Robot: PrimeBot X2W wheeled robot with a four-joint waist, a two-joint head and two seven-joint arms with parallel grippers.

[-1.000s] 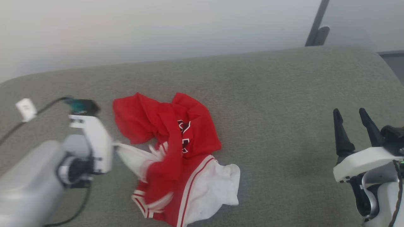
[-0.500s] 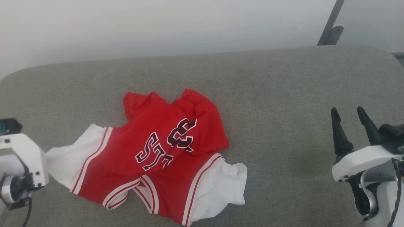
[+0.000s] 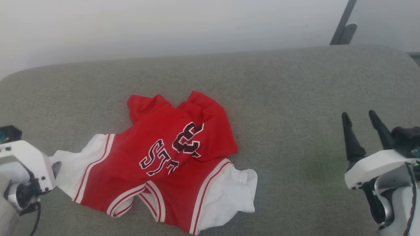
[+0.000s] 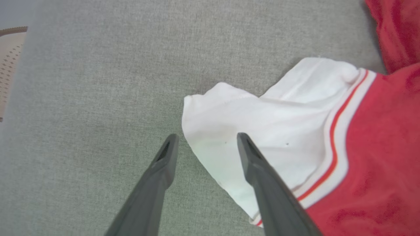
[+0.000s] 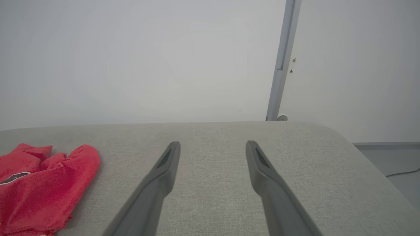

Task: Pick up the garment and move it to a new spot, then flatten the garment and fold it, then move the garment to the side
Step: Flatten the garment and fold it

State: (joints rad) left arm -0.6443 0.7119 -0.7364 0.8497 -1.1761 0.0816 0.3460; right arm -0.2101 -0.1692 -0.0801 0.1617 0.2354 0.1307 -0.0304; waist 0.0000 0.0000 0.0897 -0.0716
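The shirt [image 3: 170,157] lies rumpled mid-frame on the grey cushion [image 3: 295,82], stretched sleeve to sleeve across the picture. The left gripper [image 4: 206,136], spread wide and empty, is nearer, at the left white sleeve [image 4: 249,131]. The right gripper [image 3: 358,114], open and empty, sits well apart at lower right.

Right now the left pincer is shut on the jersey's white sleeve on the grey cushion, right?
No, the left pincer is open at the white sleeve of the jersey on the grey cushion; the left wrist view shows the gap.
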